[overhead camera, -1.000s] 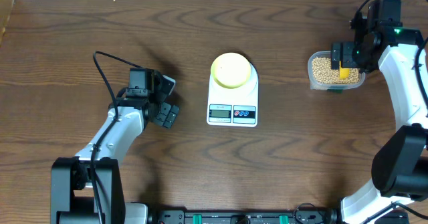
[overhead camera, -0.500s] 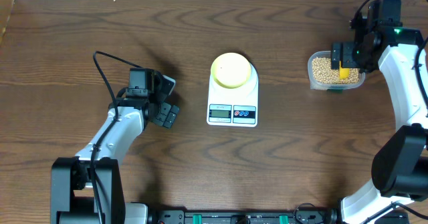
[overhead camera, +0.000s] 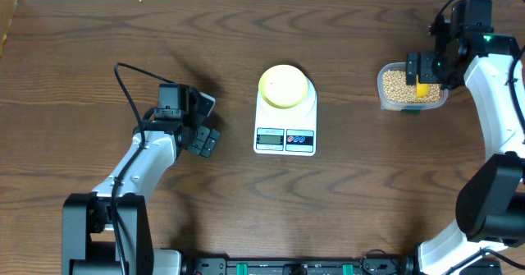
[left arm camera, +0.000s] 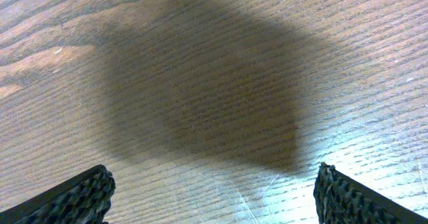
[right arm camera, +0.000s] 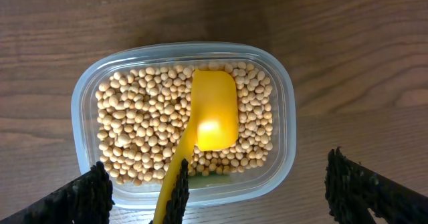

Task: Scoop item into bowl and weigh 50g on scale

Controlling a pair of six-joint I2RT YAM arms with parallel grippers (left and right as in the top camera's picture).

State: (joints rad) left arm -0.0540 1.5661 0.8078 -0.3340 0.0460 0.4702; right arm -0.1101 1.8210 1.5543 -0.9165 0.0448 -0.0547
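The task looks to be at its first step, picking up the scoop [right arm camera: 214, 110], with nothing ladled yet. The beans [right arm camera: 134, 130] all lie in the clear tub [right arm camera: 284, 117] at the right of the tabletop [overhead camera: 369, 185], and the scoop rests on them, face down as far as I can tell. The right pincer [overhead camera: 428, 68] hovers above the tub, released and spread wide, grasping nothing. The left pincer [overhead camera: 203, 123] is also released over bare wood, well apart from everything. The bowl [overhead camera: 284, 85] sits on the scale [overhead camera: 285, 138] at the middle and appears empty; the display is too small to read. Next, the right pincer probably needs to descend and clench on the scoop's handle, which lies nearer its left finger, so a small sideways correction seems wise.
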